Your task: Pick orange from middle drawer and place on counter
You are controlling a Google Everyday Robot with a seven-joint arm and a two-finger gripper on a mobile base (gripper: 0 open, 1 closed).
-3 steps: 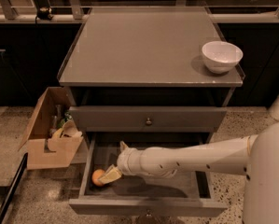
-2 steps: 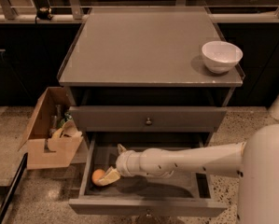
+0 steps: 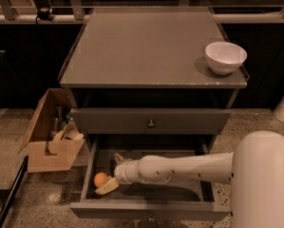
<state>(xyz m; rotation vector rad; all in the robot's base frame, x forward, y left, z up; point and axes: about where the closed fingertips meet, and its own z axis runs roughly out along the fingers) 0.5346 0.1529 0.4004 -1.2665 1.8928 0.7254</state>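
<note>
The orange [image 3: 100,178] lies at the left end of the open middle drawer [image 3: 146,209], on its dark bottom near the left wall. My gripper [image 3: 109,172] reaches into the drawer from the right on a white arm. It is open, with one finger pointing to the back and the other finger [image 3: 106,187] lying just in front of the orange and touching it. The orange sits at the mouth of the fingers, not held. The counter [image 3: 146,51] is the grey cabinet top above.
A white bowl [image 3: 225,57] stands at the counter's right edge. A closed knobbed drawer front [image 3: 151,122] sits just above the open drawer. An open cardboard box [image 3: 53,137] with items stands on the speckled floor to the left of the cabinet.
My arm has reached a little further left into the drawer, bringing the gripper closer to the orange. The orange has stayed at the drawer's left end.
</note>
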